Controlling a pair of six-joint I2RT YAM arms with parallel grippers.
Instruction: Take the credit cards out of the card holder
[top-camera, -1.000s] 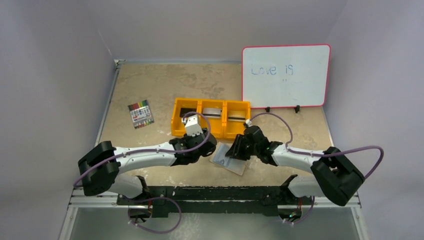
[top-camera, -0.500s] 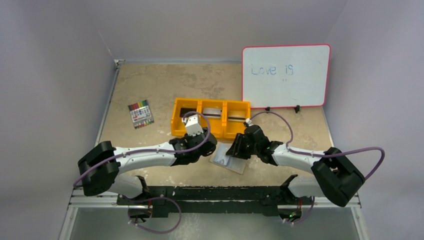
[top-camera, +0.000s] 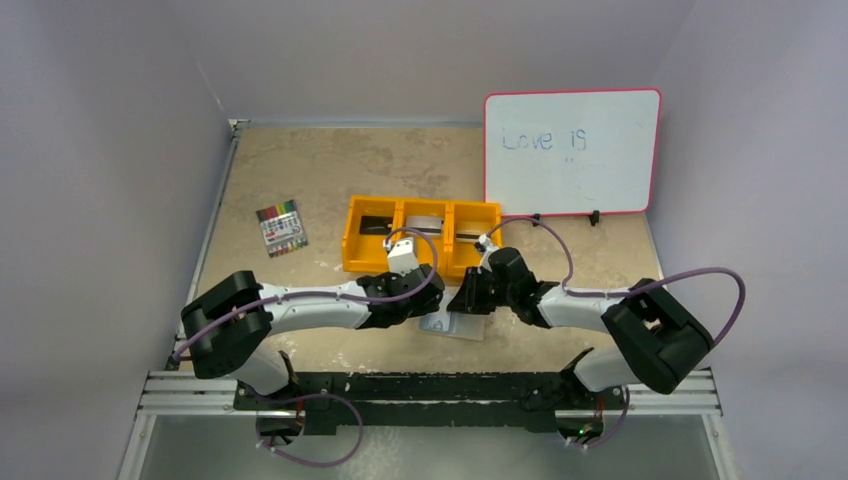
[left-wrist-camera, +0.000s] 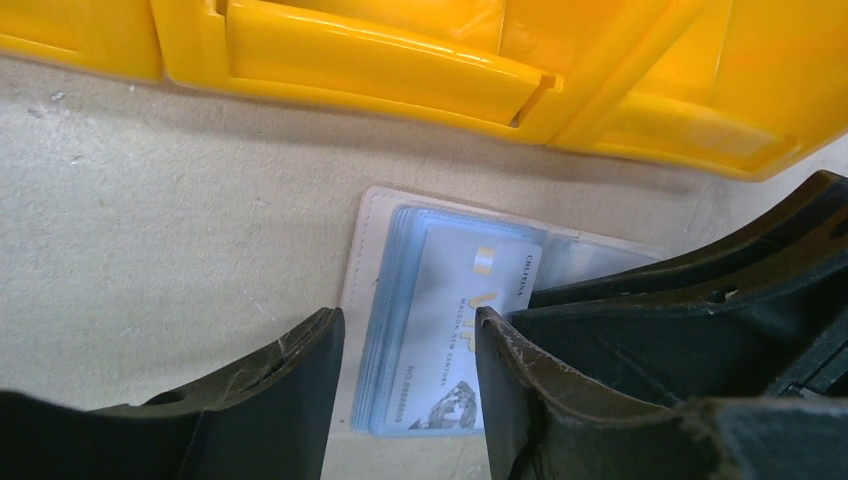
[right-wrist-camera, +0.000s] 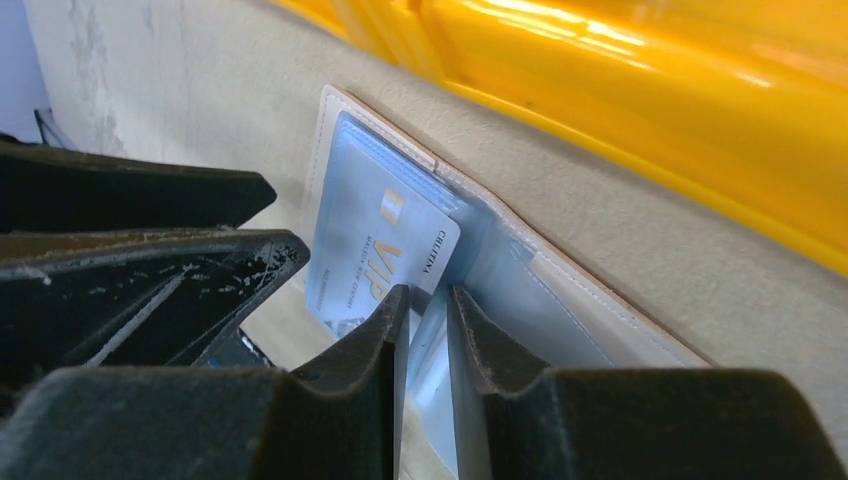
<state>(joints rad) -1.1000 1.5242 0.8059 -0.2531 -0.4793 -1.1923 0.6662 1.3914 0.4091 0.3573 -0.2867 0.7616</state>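
Holder (top-camera: 455, 326) lies open and flat on the table (top-camera: 300, 170), just in front of the orange tray (top-camera: 352, 245), between the two grippers. Near-centre of the table, by the tray's middle and right compartments.

Left wrist view: holder (left-wrist-camera: 358, 260) shows a pale cream stitched border and light blue clear sleeves stacked inside. Top card (left-wrist-camera: 455, 340) is pale blue with "VIP" print, small text and a short gold stripe. It sits in the sleeve stack, its long edges running away from the tray (left-wrist-camera: 400, 75).

Left gripper (left-wrist-camera: 405, 325): jaws spread wide, tips low over the holder, straddling the sleeve stack, nothing pinched. Cannot tell whether the tips touch it.

Right gripper (right-wrist-camera: 428, 300): jaws nearly pressed together, a thin blue sleeve of the holder (right-wrist-camera: 600, 310) showing in the narrow gap, not yet pinched, right beside the card (right-wrist-camera: 375, 250).

From above, left gripper (top-camera: 428, 305) and right gripper (top-camera: 462, 303) are close, tips facing over the holder. Whiteboard (top-camera: 572, 150) stands at the back right, marker pack (top-camera: 281, 228) lies at the left.
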